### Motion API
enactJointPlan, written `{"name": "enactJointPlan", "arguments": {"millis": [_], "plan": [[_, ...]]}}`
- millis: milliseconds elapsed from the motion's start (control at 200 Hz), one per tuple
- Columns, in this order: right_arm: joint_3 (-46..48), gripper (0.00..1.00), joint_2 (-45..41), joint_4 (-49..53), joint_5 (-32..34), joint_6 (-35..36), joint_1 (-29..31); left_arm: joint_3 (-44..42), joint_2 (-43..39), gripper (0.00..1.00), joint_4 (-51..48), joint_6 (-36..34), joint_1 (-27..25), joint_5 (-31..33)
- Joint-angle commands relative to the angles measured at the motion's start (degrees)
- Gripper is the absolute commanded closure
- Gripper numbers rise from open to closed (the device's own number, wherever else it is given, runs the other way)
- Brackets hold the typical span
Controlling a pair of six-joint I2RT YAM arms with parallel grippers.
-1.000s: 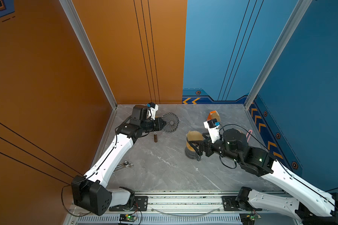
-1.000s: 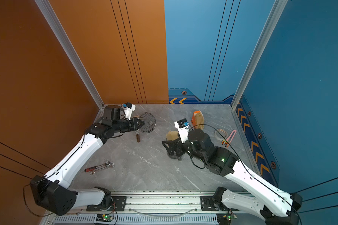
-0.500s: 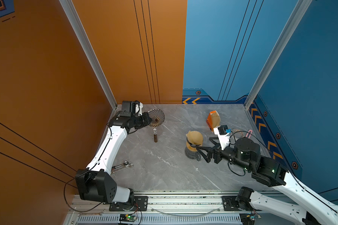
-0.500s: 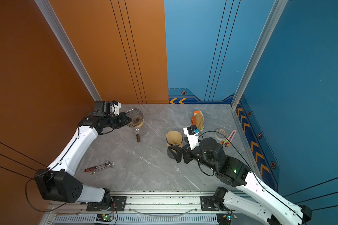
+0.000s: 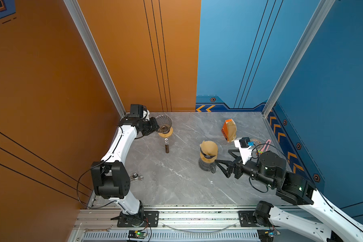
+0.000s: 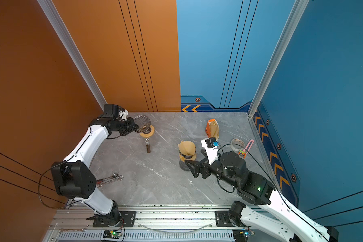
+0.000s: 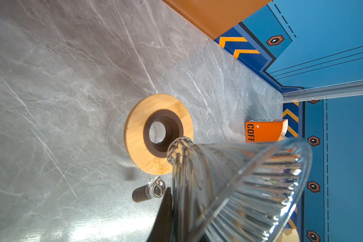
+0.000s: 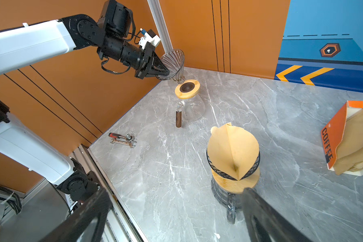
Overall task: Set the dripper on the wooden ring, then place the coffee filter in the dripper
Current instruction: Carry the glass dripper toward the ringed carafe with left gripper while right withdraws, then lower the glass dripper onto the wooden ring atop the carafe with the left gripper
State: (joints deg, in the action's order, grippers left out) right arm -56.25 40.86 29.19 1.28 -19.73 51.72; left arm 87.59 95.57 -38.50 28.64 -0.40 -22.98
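A brown paper coffee filter [image 5: 209, 146] [image 6: 187, 147] [image 8: 233, 153] stands open, cone down, inside a black wire dripper [image 8: 254, 165] on a wooden ring over a ribbed glass server [image 8: 219, 194] mid-table. My right gripper [image 5: 222, 155] [image 6: 193, 156] [image 8: 176, 190] is open just right of the server, holding nothing. At the far left, my left gripper [image 5: 158, 126] [image 6: 137, 126] [image 8: 164, 72] is shut on a ribbed glass dripper [image 5: 164, 124] [image 6: 142, 123] [image 7: 239, 184] [image 8: 174, 62]. The glass dripper hangs tilted just above a glass carafe's wooden ring [image 5: 166, 133] [image 7: 138, 134] [image 8: 188, 89].
An orange box of filters [image 5: 228, 130] [image 6: 212, 128] [image 8: 348, 142] leans at the back right. Wrenches [image 5: 136, 177] [image 6: 109, 179] [image 8: 123, 139] lie near the left edge. A tape roll [image 6: 237, 143] and a pink tool [image 6: 248, 145] sit by the right wall.
My left gripper carried the glass dripper back and left, to just above the carafe's ring. My right gripper drew back to the right, away from the filter, still open.
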Motion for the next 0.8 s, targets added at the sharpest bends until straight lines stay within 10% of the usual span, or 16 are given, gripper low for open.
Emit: {"name": "enactJointPlan", "arguments": {"millis": [0,796], "plan": [[1.3,0.04,-0.1,1.2,0.6,-0.6,-0.3,4.7,2.4,0.96,-2.9,0.2,0.6,-2.0],[3.1,0.04,0.0,0.3,1.2,-1.3,-0.4,17.4,13.9,0.95,-14.1,-0.1,1.3,-4.1]]}}
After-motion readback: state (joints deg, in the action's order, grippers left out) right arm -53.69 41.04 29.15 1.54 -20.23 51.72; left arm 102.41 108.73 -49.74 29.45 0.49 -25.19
